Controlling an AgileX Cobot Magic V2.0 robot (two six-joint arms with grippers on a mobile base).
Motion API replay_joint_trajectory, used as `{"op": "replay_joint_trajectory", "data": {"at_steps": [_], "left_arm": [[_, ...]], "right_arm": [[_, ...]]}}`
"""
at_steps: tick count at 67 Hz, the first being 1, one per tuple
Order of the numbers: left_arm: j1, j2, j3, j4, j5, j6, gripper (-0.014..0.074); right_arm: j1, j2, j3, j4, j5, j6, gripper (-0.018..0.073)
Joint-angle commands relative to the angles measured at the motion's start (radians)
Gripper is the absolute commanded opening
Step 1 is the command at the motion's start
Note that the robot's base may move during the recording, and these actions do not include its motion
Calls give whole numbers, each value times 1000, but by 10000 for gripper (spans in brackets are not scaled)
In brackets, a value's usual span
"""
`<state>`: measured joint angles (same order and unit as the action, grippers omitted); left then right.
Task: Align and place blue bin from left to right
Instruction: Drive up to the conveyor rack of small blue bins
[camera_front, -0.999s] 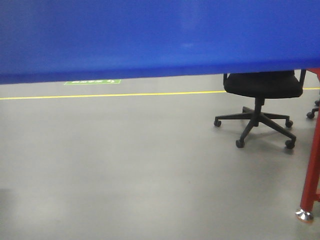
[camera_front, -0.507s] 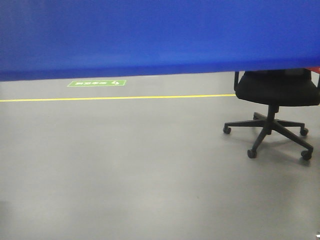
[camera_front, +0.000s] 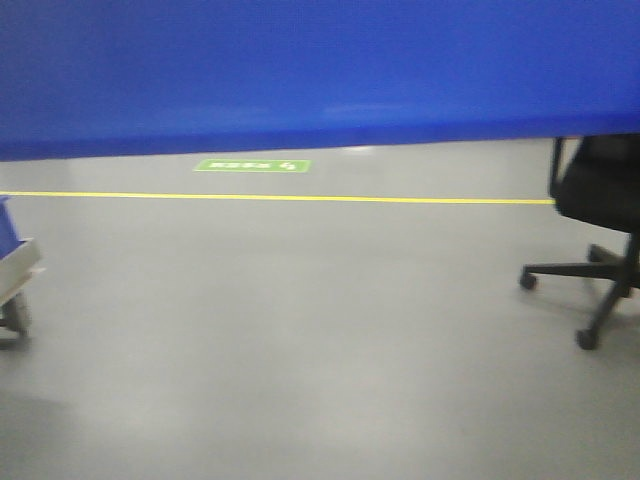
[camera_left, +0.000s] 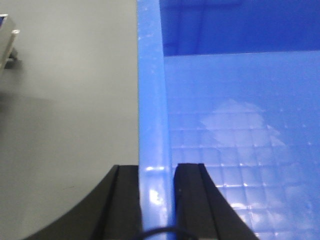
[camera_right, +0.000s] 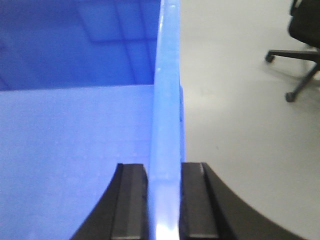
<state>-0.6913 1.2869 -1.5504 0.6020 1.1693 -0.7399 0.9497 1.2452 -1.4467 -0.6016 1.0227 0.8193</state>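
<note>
Bright blue, the bin (camera_front: 320, 75) spans the top of your front view, its lower edge above the grey floor (camera_front: 300, 350). Your left fingers (camera_left: 125, 200) pinch its left wall; your right fingers (camera_right: 192, 200) pinch its right wall. An office chair (camera_front: 600, 180) stands beyond the bin's right end.

Blue bin (camera_left: 152, 100): thick rim runs vertically from bottom centre to top of frame. Interior fills right side: floor with moulded grid pattern, pale glare patch at centre right, darker far wall in upper right. Left gripper (camera_left: 156, 172) at bottom centre: two black fingers (camera_left: 127, 195) straddle rim, one outside wall, one inside, both pressed against it. Grey floor (camera_left: 70, 100) occupies left half. Pale grey metallic object (camera_left: 6, 45) at upper left edge, cut off; identity unclear.
</note>
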Motion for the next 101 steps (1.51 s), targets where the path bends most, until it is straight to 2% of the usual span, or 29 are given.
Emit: {"op": "replay_joint_trajectory", "data": {"at_steps": [1,101], "left_arm": [[-14,-11,-11,-9,-114,1,-111],[-14,-11,-11,-9,-114,1,-111]], "right_arm": [[12,-11,-15,-4,-159,-9,-79],[12,-11,-15,-4,-165,-9,-79]]}}
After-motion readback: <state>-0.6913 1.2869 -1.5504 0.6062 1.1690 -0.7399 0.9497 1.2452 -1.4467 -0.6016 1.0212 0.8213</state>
